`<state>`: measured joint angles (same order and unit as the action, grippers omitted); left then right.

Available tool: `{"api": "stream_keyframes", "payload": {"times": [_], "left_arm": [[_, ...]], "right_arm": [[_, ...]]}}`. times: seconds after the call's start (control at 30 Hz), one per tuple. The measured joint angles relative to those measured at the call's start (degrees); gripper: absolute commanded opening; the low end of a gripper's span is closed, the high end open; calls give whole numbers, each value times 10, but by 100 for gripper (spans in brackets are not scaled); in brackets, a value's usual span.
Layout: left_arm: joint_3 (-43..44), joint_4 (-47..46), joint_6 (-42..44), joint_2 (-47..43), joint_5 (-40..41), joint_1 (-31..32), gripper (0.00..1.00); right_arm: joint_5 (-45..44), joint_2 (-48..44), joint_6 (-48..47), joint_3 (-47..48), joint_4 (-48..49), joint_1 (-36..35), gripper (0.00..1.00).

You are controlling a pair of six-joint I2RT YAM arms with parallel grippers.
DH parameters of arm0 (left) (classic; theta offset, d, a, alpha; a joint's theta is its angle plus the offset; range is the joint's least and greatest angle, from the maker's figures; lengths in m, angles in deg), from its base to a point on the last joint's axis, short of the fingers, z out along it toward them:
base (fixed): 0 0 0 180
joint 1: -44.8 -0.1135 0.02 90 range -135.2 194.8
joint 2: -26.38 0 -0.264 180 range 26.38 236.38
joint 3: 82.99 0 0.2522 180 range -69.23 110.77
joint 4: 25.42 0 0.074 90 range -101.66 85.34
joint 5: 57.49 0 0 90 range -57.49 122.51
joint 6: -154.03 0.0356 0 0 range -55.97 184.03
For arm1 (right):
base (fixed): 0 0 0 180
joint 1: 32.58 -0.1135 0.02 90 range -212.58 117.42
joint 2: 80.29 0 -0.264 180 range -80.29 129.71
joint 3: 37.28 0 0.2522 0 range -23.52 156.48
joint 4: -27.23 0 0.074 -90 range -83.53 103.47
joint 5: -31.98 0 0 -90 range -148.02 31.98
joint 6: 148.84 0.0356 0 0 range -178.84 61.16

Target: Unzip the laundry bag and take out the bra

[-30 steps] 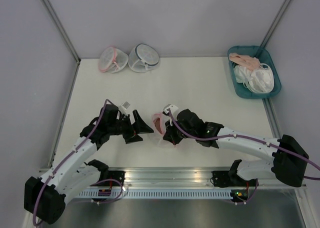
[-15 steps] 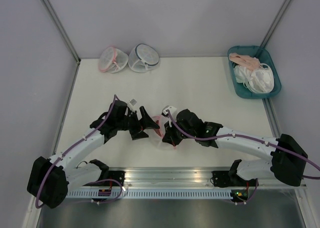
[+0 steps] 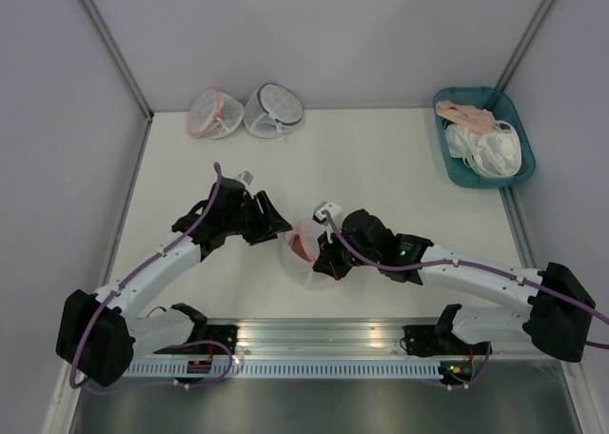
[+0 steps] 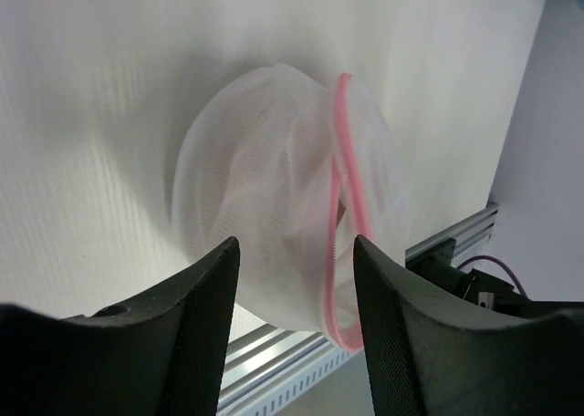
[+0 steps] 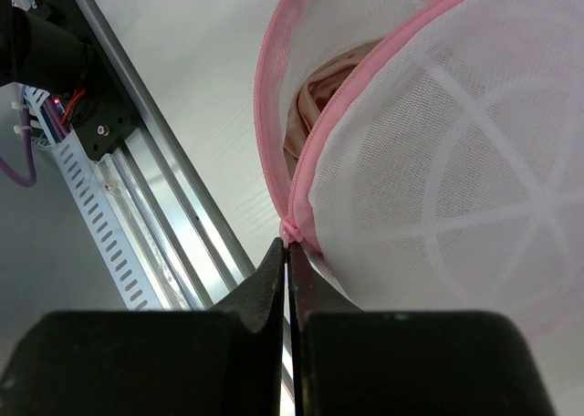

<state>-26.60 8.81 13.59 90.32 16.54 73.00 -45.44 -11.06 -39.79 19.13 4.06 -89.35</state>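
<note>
The bag [image 3: 303, 245] sits on the table [image 3: 381, 167] near its front edge, midway between the two arms, and both grippers meet at it from opposite sides. The right gripper [image 5: 287, 248] is clamped tight on the bag's pink rim [image 5: 274, 115] at its near end, pinning that edge. In the right wrist view the rim gapes above the pinch, and the bra [image 5: 315, 106] shows as peach fabric tucked inside the opening. So the zip looks at least partly undone, though how far round it runs open I cannot tell. The left gripper [image 4: 294, 244] has its jaws parted and the bag lies straight ahead of it. The mesh dome fills the gap between the two fingers, and the rim runs lengthwise away from the wrist, nearer the right-hand finger. Whether the pads already touch the mesh is not clear. In the top view the left gripper [image 3: 276, 226] points rightward at the bag, its arm reaching out from the base and bent in at the elbow. The right gripper [image 3: 324, 259] comes in low from the other side along a long, nearly flat arm. The left arm seems the freer one for reaching the bra, and it would need to come round to the gaping side.
</note>
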Motion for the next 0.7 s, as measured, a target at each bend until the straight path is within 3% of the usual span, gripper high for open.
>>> {"api": "stream_keyframes", "payload": {"times": [0.1, 0.2, 0.23, 0.37, 0.7], "left_arm": [[0, 7, 18, 14, 10, 0, 53], [6, 9, 32, 21, 16, 0, 35], [9, 9, 36, 24, 17, 0, 24], [20, 8, 49, 36, 19, 4, 2], [21, 7, 57, 54, 6, 5, 2]], "right_arm": [[0, -2, 0, -2, -3, 0, 0], [0, -2, 0, -2, -5, 0, 0], [0, -2, 0, -2, -5, 0, 0], [0, -2, 0, -2, -5, 0, 0], [-36, -2, -3, -2, -35, 0, 1]]}}
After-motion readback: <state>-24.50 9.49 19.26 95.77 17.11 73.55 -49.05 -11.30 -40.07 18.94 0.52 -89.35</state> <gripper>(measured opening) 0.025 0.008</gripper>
